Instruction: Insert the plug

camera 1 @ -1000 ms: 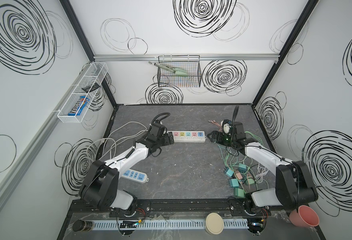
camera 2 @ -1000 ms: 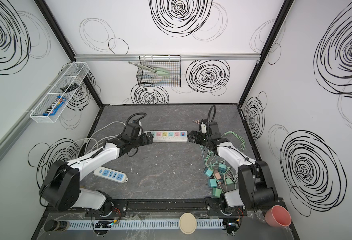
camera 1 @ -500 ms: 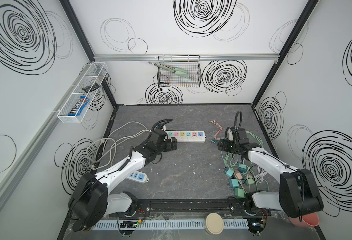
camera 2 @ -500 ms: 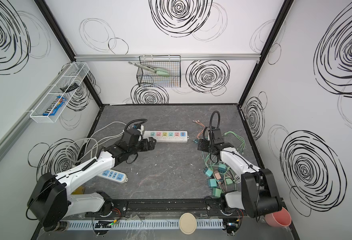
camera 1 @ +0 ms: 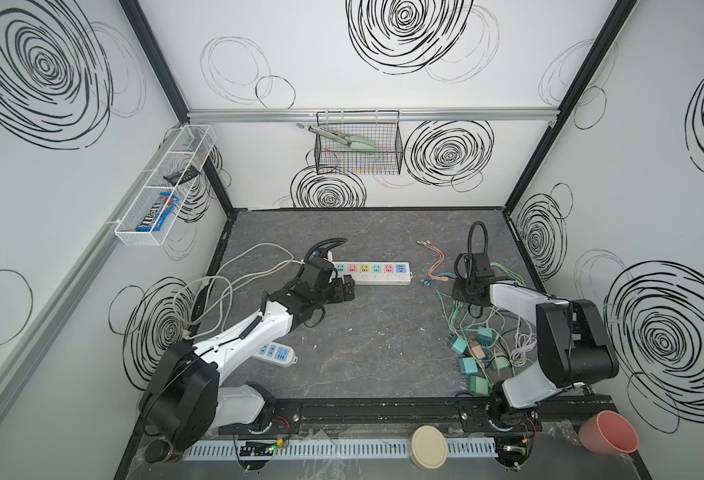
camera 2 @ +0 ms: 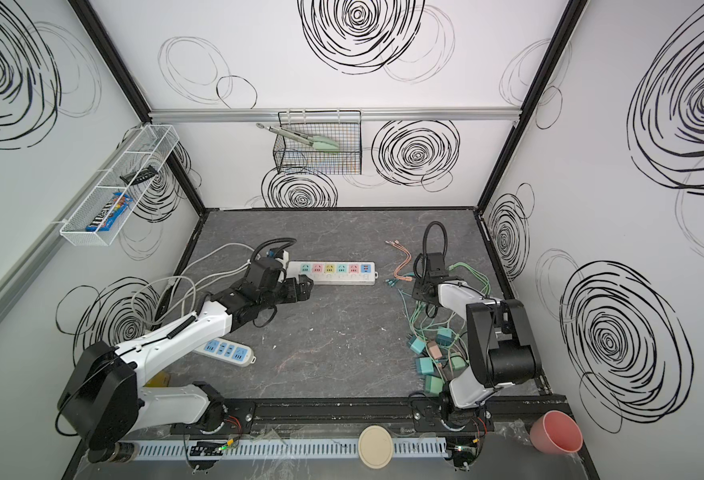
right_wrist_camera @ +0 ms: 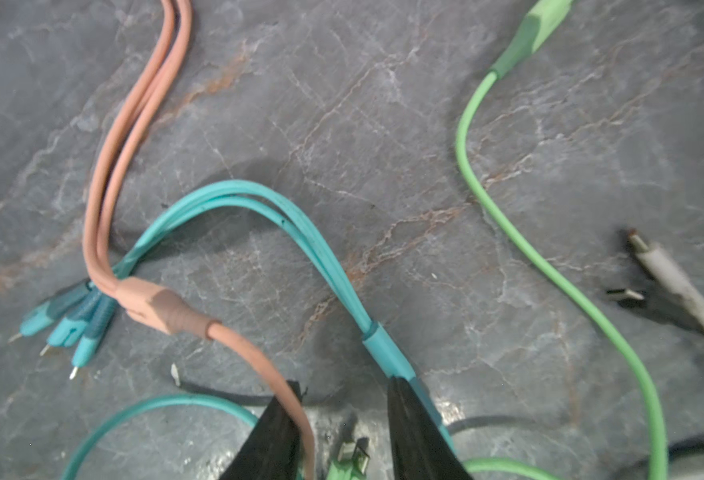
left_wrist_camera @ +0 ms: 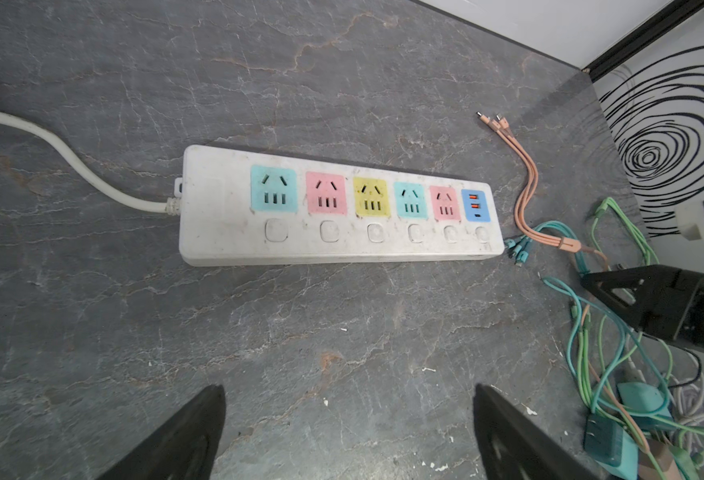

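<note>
The white power strip with coloured sockets lies flat at mid-table; all its sockets are free. My left gripper hovers open just in front of the strip's left end, holding nothing. Over the cable tangle right of the strip, my right gripper points down. Its jaws have narrowed but still stand apart. A green cable's small metal plug sits between them with a gap on each side. A pink cable runs along one finger and a teal cable passes by the other.
A pile of teal, green and pink adapters with tangled cords lies at the right front. A second strip with blue sockets sits under my left arm, and white cords loop at the left. A white USB-C cable end lies nearby.
My left gripper drew back from the strip's left end toward the front. My right gripper left the strip's right end, came down over the cables, and its jaws narrowed round the green plug.
</note>
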Controlling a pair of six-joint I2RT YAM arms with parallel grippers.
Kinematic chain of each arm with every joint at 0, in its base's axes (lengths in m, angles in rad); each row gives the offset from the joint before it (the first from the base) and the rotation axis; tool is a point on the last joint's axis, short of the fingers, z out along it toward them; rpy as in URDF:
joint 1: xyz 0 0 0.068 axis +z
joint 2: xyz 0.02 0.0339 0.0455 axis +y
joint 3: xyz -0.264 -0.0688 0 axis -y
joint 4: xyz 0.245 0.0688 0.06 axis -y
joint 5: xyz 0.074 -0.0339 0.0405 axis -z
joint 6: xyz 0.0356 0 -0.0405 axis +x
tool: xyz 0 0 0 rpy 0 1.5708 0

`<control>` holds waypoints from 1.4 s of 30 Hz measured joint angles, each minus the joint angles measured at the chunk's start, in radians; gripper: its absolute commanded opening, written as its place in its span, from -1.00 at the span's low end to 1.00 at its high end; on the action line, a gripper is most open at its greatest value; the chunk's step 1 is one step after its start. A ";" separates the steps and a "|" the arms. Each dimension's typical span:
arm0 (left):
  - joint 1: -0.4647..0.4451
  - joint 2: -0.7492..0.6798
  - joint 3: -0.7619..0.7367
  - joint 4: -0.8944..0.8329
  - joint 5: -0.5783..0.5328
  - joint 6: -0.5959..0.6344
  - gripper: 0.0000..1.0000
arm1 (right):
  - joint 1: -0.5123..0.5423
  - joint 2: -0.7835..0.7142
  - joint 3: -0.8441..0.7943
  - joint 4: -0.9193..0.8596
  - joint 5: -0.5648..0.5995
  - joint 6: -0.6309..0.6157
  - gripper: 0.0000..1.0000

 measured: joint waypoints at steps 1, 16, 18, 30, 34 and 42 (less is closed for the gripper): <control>0.000 0.005 0.001 0.000 0.001 0.000 0.92 | 0.000 0.007 0.005 0.008 0.002 -0.006 -0.89; -0.047 0.037 0.019 0.030 0.079 0.018 0.93 | 0.193 -0.091 0.288 -0.017 0.095 -0.092 -1.00; -0.072 0.040 0.024 0.039 0.092 0.023 0.93 | 0.217 -0.127 0.321 -0.001 0.087 -0.113 -1.00; -0.216 0.089 0.071 0.166 0.225 0.057 0.93 | 0.263 -0.254 0.556 0.104 -0.050 -0.136 -1.00; -0.270 0.121 0.097 0.230 0.288 0.068 0.98 | 0.275 -0.275 0.595 0.121 -0.133 -0.113 -1.00; -0.358 0.233 0.213 0.377 0.410 0.069 0.96 | 0.291 -0.277 0.744 0.137 -0.299 -0.046 -1.00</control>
